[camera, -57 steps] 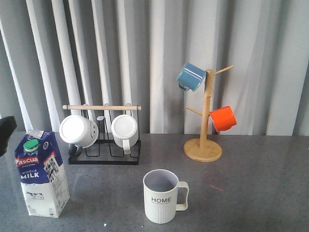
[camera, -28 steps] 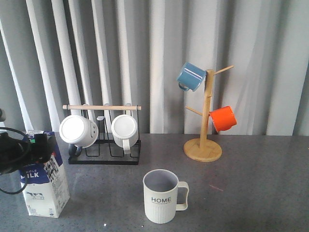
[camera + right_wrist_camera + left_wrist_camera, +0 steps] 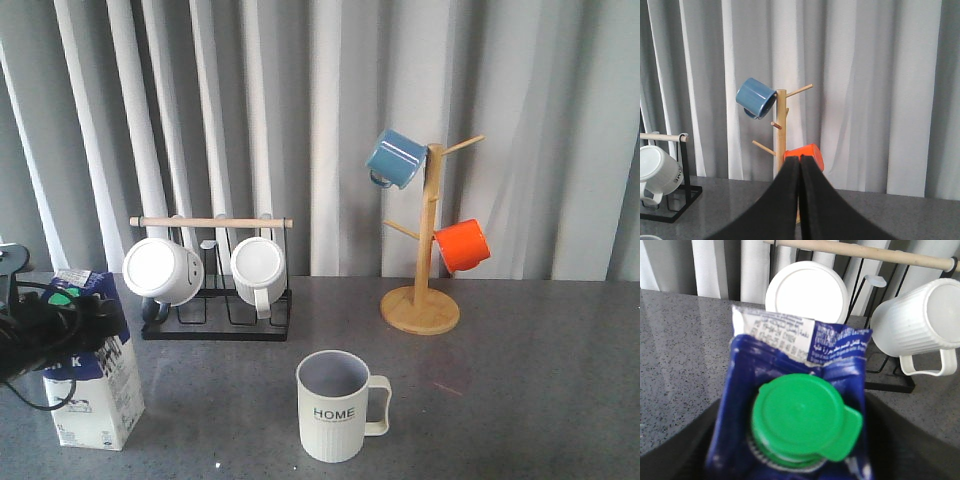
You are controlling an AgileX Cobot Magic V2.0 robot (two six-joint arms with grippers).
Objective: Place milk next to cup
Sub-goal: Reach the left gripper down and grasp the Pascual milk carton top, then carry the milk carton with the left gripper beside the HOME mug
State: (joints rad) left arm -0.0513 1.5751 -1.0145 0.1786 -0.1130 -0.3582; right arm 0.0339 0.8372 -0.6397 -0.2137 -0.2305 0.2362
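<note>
Left claw (image 3: pixel 60 325) is straddling the milk carton (image 3: pixel 95 395) top, well left of the HOME mug (image 3: pixel 335 405); grip cannot be told. Right claw (image 3: pixel 800 165) is pressed fully together.

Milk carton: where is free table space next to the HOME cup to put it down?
Bare table lies left of the cup, between it and the milk, and right of its handle, before the wooden mug tree. Behind the milk, the black mug rack crowds the space.

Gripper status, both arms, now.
Left gripper: around the top of the milk; whether it is shut on it cannot be told.
Right gripper: shut, holding nothing.
</note>
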